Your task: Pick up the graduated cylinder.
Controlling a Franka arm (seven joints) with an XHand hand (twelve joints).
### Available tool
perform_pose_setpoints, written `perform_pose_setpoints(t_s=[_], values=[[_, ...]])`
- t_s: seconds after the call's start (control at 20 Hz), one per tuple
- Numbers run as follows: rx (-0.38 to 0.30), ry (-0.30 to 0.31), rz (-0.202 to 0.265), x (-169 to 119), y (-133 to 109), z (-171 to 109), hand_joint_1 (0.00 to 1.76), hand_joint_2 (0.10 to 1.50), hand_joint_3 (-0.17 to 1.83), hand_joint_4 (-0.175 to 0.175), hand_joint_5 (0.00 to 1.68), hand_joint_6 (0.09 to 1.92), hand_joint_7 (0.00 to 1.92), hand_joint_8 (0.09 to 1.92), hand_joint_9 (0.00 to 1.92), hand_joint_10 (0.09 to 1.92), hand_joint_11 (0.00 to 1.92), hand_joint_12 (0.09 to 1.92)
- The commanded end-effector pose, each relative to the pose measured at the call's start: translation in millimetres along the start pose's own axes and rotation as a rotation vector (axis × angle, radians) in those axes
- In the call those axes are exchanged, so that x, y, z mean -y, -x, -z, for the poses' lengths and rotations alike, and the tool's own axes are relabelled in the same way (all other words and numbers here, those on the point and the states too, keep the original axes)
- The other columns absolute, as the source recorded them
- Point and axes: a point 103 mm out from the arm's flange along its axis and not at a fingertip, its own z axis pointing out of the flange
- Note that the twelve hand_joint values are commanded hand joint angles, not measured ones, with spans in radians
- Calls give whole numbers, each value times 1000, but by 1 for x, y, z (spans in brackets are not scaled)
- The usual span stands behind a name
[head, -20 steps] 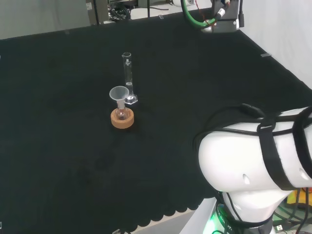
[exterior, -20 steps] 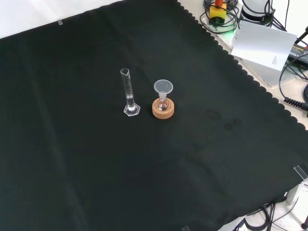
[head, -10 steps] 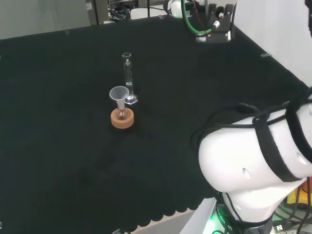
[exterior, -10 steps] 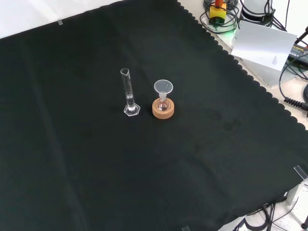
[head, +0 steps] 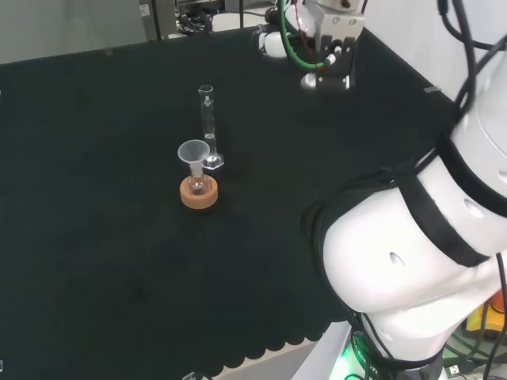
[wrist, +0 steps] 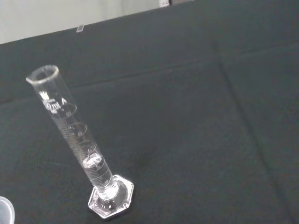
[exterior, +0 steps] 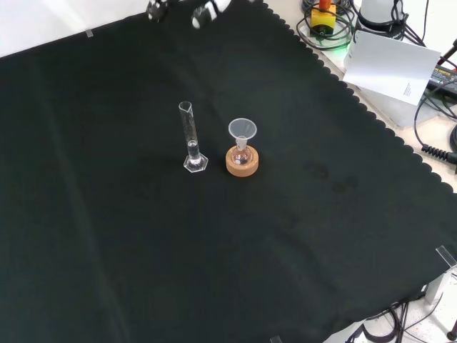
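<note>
Two glass pieces stand close together near the middle of the black cloth: the graduated cylinder, upright on its small hexagonal foot with a little liquid low in the tube, and just beside it a small flask in a cork ring with a clear funnel in its neck. In the front view the hand shows as a few black and white parts at the top edge, well apart from the cylinder; whether its fingers are straight or curled I cannot tell. The main risk, as I judge it, is the cylinder's shape: tall, thin and narrow-footed, it would probably tip if a finger strikes it high on one side before the others close. A fall toward the flask could knock the funnel out or spill the liquid. The near neighbour also leaves little room on that side, so fingers arriving there could catch the funnel rim. Clear glass on dark cloth makes the tube's edges hard to judge.
</note>
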Motion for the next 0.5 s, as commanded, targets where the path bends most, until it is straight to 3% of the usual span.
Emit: perform_pose_setpoints(t_s=[0.05, 0.5], values=[[-61, 14, 42, -32, 4, -36, 310, 1121, 231, -40, 356, 87, 195, 654, 464, 689, 272, 1370], [-113, -43, 90, -34, -1, -72, 352, 1092, 224, -41, 361, 87, 197, 663, 477, 678, 278, 1359]])
